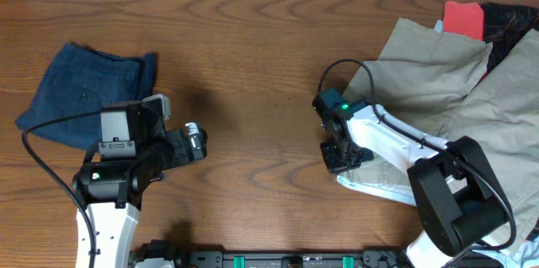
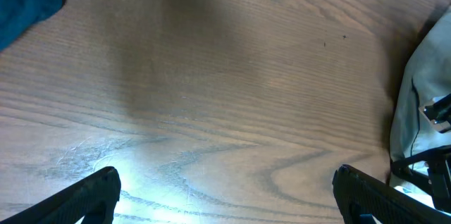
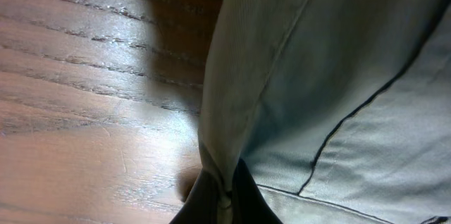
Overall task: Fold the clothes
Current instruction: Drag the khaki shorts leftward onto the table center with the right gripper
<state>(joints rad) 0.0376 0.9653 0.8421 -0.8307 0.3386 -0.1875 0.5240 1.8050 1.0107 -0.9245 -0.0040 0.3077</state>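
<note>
I see the left end effector (image 2: 225, 176) hovering well above bare wood on the left half of the bench (image 1: 253, 32). Its 2 fingers (image 2: 91, 196) are spread wide, released, with nothing between them. Just behind that arm, toward the far left edge, the navy shorts (image 1: 84, 91) lie in a rumpled, roughly folded square. A corner of them shows at the top left of the left wrist view.

The right end effector (image 3: 224, 199) is down at bench level near the middle, at the left border of the khaki shorts (image 1: 438, 74). In the right wrist view its dark fingers (image 3: 194, 199) are clenched on a pinched fold of that pale fabric right at the hem, grasping it, and the cloth rises from the pinch.

The khaki shorts spread unfolded over the right side of the bench, reaching from the right arm's base toward the far right corner. Behind them at that corner sit a red piece (image 1: 463, 17) and a black printed piece (image 1: 509, 24), both partly covered by the khaki cloth.
</note>
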